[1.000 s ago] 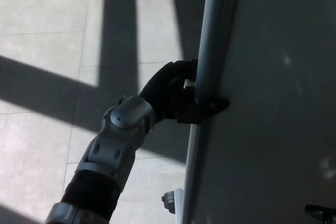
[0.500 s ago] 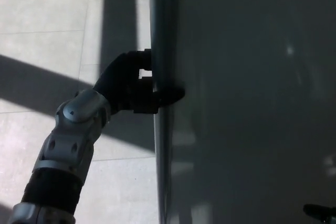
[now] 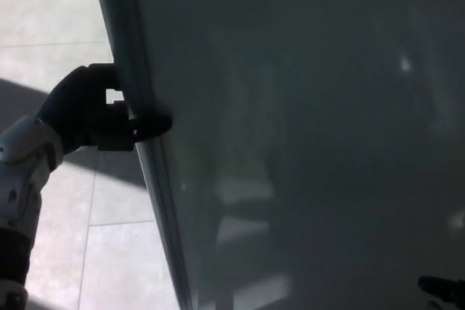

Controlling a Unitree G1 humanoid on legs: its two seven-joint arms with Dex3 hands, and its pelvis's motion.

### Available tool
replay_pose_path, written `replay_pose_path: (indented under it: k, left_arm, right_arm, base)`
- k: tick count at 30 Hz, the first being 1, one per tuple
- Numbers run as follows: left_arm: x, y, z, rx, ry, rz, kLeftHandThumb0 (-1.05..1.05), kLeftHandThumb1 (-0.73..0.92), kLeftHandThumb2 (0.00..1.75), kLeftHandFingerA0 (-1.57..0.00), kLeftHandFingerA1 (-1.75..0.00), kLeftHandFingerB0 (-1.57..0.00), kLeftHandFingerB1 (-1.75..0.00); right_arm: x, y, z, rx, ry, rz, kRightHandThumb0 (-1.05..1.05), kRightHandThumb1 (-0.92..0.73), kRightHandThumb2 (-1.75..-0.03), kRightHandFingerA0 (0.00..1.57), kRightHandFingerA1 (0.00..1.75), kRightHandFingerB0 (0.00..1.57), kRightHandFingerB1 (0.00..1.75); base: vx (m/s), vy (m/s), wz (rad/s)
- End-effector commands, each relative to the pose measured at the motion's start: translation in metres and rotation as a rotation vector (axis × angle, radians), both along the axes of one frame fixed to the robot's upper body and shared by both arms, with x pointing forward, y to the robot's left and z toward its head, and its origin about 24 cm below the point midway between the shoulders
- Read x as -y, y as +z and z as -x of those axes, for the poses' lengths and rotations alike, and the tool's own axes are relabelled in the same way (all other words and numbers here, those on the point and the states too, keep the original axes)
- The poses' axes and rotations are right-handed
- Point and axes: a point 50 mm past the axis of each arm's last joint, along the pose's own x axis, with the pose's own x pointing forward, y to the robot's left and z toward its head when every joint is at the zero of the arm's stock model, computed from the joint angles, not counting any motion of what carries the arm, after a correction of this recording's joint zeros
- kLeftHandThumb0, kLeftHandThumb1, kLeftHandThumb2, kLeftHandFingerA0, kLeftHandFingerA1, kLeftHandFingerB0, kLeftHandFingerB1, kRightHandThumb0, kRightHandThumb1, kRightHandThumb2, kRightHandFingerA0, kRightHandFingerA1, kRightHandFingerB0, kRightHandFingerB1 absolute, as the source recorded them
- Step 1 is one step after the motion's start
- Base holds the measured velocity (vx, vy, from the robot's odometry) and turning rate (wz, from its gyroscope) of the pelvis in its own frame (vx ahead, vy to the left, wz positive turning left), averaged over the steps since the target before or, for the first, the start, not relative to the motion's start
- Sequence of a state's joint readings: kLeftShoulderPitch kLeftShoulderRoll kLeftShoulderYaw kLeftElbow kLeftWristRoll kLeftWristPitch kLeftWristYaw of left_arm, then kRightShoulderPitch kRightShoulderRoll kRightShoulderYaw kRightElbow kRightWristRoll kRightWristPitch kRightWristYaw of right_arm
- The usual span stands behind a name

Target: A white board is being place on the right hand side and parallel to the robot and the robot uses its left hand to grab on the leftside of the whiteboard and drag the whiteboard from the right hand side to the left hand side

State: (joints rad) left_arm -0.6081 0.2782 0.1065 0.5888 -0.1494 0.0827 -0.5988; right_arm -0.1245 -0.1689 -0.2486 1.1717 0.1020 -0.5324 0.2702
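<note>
The left hand (image 3: 91, 107) was clamped on the board's (image 3: 305, 143) metal left edge (image 3: 138, 107), 1 finger wrapped onto the front face. The board filled most of the view, its edge tilted, over a sunlit tiled floor (image 3: 51, 27).

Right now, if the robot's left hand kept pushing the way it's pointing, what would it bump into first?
The left hand points right, clamped on the whiteboard edge, so it would meet that board at once.

the board (image 3: 305, 136) is big, grey-white and in shade. it stands up and fills most of the view. its left edge leans a little.
</note>
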Motion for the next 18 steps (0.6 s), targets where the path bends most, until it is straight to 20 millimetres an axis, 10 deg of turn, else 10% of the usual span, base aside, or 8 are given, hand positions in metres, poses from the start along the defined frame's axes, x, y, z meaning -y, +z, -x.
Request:
replay_pose_path:
  k: [1, 18]
  left_arm:
    - [-0.044, 0.017, 0.010, -0.005, 0.036, 0.048, -0.12, 0.64, 0.59, -0.93, -0.71, -0.82, -0.56]
    - [-0.130, 0.040, 0.043, -0.054, 0.112, -0.076, -0.10, 0.66, 0.60, -0.86, -0.66, -0.75, -0.53]
  right_arm:
    - [0.007, 0.003, 0.001, 0.008, -0.009, 0.009, -0.40, -0.69, -0.61, 1.02, 0.67, 0.71, 0.50]
    - [0.007, 0.007, -0.008, 0.025, -0.006, 0.024, -0.42, -0.68, -0.60, 0.99, 0.67, 0.70, 0.49]
  base:
    - [0.00, 0.000, 0.00]
    - [0.00, 0.000, 0.00]
